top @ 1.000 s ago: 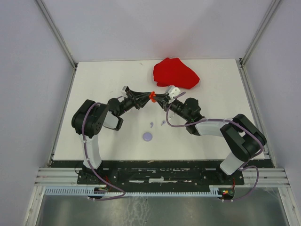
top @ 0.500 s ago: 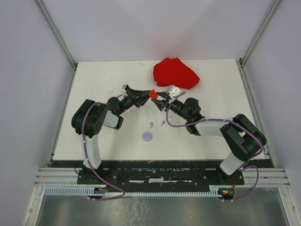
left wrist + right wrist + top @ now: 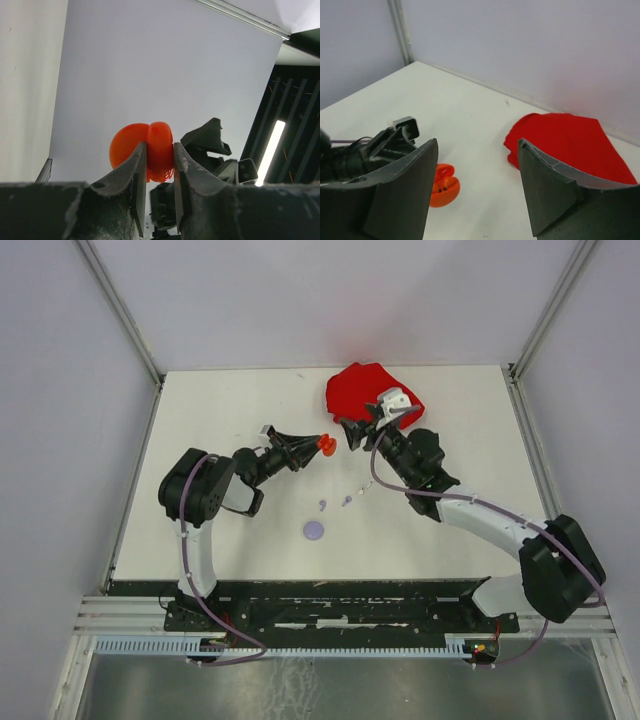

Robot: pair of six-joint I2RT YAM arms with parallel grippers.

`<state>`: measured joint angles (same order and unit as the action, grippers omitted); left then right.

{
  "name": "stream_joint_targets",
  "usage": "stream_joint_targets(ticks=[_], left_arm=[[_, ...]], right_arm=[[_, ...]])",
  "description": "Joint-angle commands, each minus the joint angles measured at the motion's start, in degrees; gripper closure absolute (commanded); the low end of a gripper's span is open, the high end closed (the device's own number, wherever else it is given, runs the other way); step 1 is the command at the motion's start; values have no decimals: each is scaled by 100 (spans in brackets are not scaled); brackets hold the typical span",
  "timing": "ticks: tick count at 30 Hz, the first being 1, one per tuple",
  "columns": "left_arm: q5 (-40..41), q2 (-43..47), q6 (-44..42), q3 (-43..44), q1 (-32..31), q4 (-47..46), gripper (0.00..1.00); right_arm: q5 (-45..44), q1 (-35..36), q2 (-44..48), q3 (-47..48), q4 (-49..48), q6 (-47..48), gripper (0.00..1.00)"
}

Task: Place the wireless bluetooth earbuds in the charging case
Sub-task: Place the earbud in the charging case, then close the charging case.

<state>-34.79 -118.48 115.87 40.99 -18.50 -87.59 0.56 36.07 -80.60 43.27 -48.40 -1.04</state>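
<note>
- Above the counter, the left gripper is clenched on the red charging case, pinching it by its edges in the air with the clamshell hinged open.
- Just beside the red case, on its right and slightly farther back, the right gripper is released, jaws wide, nothing between them.
- Step in hand, as I judge it: loading that held case, so the free gripper needs a bud first.
- To do it well:
  - hold the left clamp firm with the open side toward the right arm;
  - pinch a bud by its stem;
  - seat it straight into a well, and don't push so hard the case twists out of the grip.
- Red case contents: small dark dots show inside in the right wrist view; I can't tell whether a bud is seated.
- Nearer the arm bases than the red case, two lilac earbuds lie loose on the counter, apart from each other and in no case.
- Nearer the bases again, the lilac case lies flat; open or shut, I can't tell.
- Behind the red case and to its right lies the red cloth.
</note>
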Motion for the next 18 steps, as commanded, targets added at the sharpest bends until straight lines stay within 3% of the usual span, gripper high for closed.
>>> stream_joint_targets(ticks=[1, 4, 8, 11, 14, 18], left_arm=[[208, 16, 92, 86, -22, -1146, 97], [581, 58, 207, 44, -32, -1150, 97], [1062, 85, 391, 15, -97, -1113, 97], [1329, 139, 415, 6, -192, -1004, 97], [1597, 196, 422, -45, -273, -928, 97], [1911, 258, 427, -131, -372, -942, 97]], right_arm=[[-1363, -32, 341, 1414, 3781, -361, 25], [-1382, -34, 176, 1879, 4964, -253, 17], [-1625, -26, 136, 1497, 4756, -215, 3], [-1739, -15, -87, 1428, 4790, -219, 1], [-1779, 79, -262, 1214, 4405, -111, 1], [-1476, 210, -388, 665, 3159, 129, 1]])
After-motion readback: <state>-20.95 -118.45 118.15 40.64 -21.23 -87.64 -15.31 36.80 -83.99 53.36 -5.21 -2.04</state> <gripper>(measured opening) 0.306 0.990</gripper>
